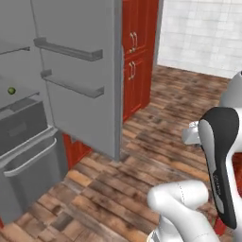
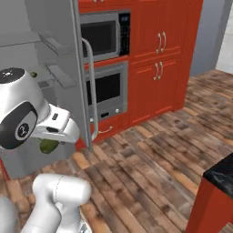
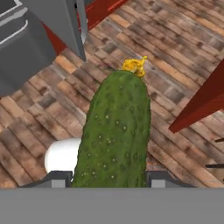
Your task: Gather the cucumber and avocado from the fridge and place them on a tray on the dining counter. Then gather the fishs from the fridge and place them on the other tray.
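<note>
- One cucumber (image 3: 114,135), green and bumpy, with one yellow dried flower at its tip.
- One small round green thing (image 1: 11,90) on a shelf inside the fridge; what it is I cannot tell.
- One open fridge door (image 1: 75,71) with two door shelves.
- One microwave (image 2: 105,35) and one oven (image 2: 107,91) below it.
- Four red cabinet doors (image 2: 159,41) with handles in the right base view.

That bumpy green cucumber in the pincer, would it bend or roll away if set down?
The cucumber probably stays stiff: it juts straight out from the pincer without sagging. Its round, long body would likely roll on a flat surface. The bumpy skin may help against slipping.
</note>
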Tool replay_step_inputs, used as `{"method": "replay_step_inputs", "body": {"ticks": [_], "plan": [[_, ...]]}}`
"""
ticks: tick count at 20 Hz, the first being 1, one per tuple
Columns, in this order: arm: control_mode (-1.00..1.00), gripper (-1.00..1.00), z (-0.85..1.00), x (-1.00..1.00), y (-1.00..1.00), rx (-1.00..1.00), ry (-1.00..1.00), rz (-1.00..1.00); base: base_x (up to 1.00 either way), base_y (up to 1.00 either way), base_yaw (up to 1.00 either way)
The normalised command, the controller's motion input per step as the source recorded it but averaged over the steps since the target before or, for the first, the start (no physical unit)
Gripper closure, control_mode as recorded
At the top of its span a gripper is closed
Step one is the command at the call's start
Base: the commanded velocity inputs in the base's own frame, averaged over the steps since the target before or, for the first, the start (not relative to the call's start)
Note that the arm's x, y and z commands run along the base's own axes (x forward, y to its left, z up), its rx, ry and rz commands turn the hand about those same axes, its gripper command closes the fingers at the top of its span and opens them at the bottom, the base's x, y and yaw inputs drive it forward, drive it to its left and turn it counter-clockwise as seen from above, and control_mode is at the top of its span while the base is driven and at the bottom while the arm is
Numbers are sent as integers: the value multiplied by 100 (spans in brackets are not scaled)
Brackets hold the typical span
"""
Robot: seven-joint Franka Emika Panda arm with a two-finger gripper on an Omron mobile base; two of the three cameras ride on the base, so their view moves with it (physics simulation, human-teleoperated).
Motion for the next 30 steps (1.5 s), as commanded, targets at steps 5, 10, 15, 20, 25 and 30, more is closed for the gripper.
{"method": "replay_step_inputs", "body": {"ticks": [5, 10, 15, 20, 25, 30], "plan": [[100, 100, 0, 0, 0, 0, 0, 0, -82, 6, -87], [100, 100, 0, 0, 0, 0, 0, 0, -56, -20, -74], [100, 100, 0, 0, 0, 0, 0, 0, 2, -70, -43], [100, 100, 0, 0, 0, 0, 0, 0, 33, -99, -2], [100, 100, 0, 0, 0, 0, 0, 0, 33, -100, -3], [100, 100, 0, 0, 0, 0, 0, 0, 23, -100, -5]]}}
